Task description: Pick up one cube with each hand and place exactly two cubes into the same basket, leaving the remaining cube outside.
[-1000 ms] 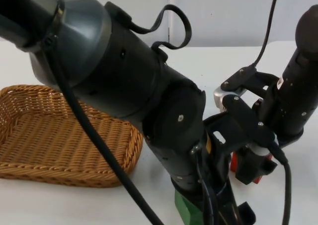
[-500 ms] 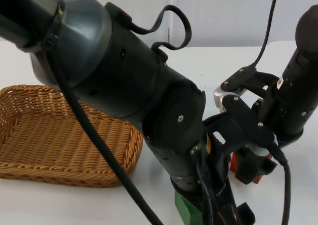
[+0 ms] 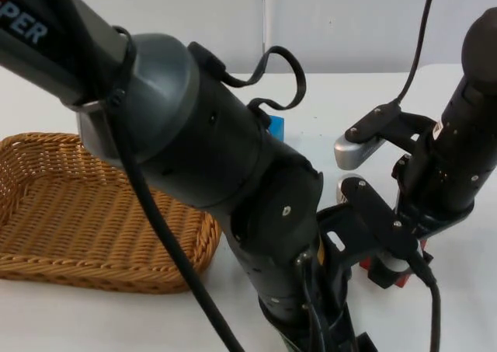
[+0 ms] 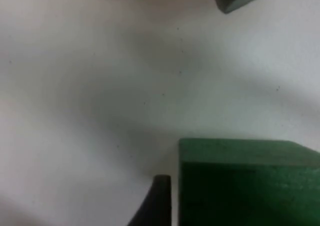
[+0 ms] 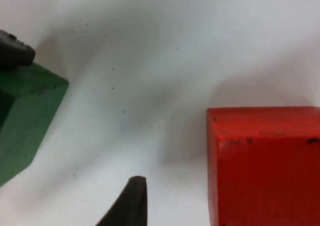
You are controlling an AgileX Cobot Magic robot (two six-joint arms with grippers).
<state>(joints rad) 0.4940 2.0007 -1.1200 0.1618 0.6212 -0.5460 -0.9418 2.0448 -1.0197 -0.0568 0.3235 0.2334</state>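
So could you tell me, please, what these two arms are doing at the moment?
Both arms are down over cubes beside the wicker basket, which holds nothing visible. The left gripper is at the green cube; the right gripper is at the red cube. A blue cube sits on the table behind the left arm.

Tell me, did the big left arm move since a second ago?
Yes. Against the still basket, the left arm swung away from the wall, uncovering a blue cube.
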